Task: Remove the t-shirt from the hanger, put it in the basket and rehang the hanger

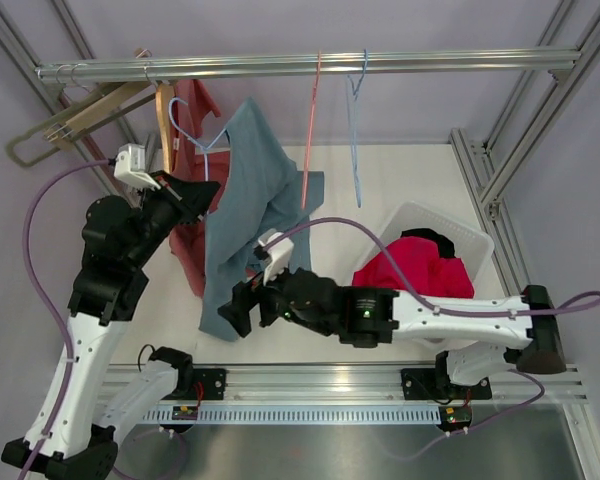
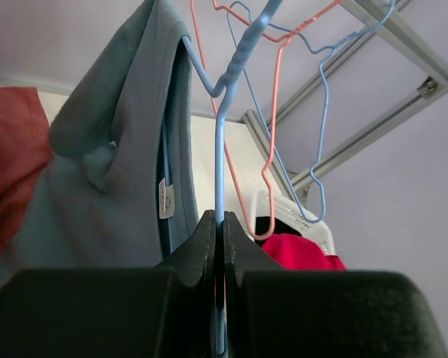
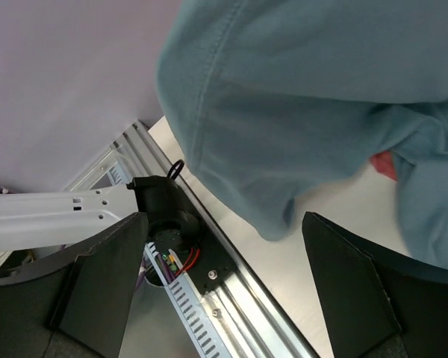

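Note:
A blue-grey t-shirt [image 1: 242, 215] hangs on a light blue wire hanger [image 1: 212, 146], off the rail and tilted. My left gripper [image 1: 193, 194] is shut on the hanger's wire; in the left wrist view the wire [image 2: 220, 149] runs straight between the closed fingers [image 2: 201, 250], with the t-shirt's collar and label [image 2: 127, 149] to the left. My right gripper [image 1: 236, 310] is open at the t-shirt's lower hem. In the right wrist view the hem [image 3: 313, 104] hangs above and between the spread fingers [image 3: 108, 276], touching neither.
A red garment [image 1: 188, 245] hangs behind the t-shirt. A pink hanger [image 1: 310, 130] and a blue hanger [image 1: 355, 130] hang empty on the rail [image 1: 380, 62]. Wooden hangers [image 1: 90, 115] are at far left. A white basket [image 1: 460, 232] holds red clothes at right.

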`<state>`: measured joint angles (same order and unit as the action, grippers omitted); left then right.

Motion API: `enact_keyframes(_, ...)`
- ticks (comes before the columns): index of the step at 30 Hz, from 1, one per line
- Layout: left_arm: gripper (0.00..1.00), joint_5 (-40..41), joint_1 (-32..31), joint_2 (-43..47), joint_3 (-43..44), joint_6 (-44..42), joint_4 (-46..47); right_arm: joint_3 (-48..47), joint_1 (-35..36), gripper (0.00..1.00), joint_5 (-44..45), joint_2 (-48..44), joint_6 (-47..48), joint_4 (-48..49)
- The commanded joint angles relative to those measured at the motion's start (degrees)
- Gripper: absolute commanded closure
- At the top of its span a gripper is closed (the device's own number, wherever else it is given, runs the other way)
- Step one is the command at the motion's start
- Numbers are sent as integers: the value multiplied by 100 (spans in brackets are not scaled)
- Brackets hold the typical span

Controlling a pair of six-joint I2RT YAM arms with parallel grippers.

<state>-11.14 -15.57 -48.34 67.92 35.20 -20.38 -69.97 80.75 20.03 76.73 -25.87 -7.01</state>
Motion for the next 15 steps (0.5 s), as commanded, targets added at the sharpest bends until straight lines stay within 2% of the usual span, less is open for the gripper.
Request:
enact_keyframes(1,100,489,-95,649,-200,663,975,-551,475,6,448,673,46,621)
enact_keyframes(4,100,507,-104,1053,-332,892,957,-991,704,8,949,1237,-41,385)
enact_keyframes(7,100,376,-104,1361,-288,1076,931,-1062,845,20,1284,1388,-50,393)
enact_keyframes(8,100,341,-104,1423,-158,1077,861,-1053,915,38,1171,1380,-33,428)
enact_keyframes(10,100,349,-104,1459,62,998,729,-1071,1047,62,1021,1319,38,428)
enact_keyframes(11,100,366,-104,1441,177,893,615,-1175,1213,83,916,1327,64,306)
enact_keyframes(13,100,454,-104,1380,458,778,562,-1360,1425,97,591,1379,117,69)
enact_keyframes(14,100,594,-104,1345,555,699,501,-1526,1600,100,337,1415,134,-176)
enact_keyframes(15,100,630,-104,1292,808,559,448,-1597,1671,100,-405,1519,117,-300)
